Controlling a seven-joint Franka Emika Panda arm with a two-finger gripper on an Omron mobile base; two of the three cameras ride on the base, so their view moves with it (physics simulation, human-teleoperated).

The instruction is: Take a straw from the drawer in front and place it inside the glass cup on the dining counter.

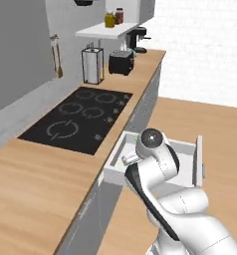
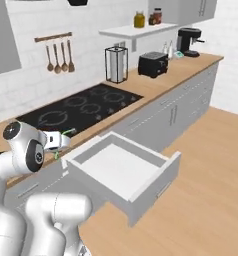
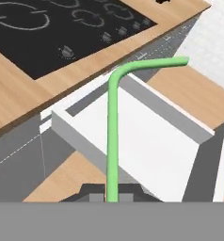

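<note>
Kitchen wall-side wooden bench (image 1: 36,184) carries a black cooktop (image 1: 80,117) set into its top, grey cabinet fronts below, wood floor beyond. Past the cooktop along the bench: a paper towel holder (image 1: 92,65), then a black toaster (image 1: 121,63), then a coffee machine (image 1: 137,39) at the far end. A white shelf (image 1: 105,31) with jars hangs above the toaster. Utensils hang on a rail (image 2: 55,37) on the white wall behind the cooktop.

The drawer (image 2: 122,170) is pulled fully out from the cabinet just below the cooktop's front edge; its pale floor shows bare in the right base view and hand view.

The gripper (image 3: 112,192) sits above the drawer's near side, between the drawer and the cooktop edge. Jaws are clenched on the straw (image 3: 113,136). In the hand view the green straw rises straight from between the fingertips, then bends sharply to the side near its top, crossing over the drawer's back wall. In the right base view a small green bit of it shows at the gripper (image 2: 61,142), just beside the cooktop's front corner, lifted clear of the drawer.
</note>
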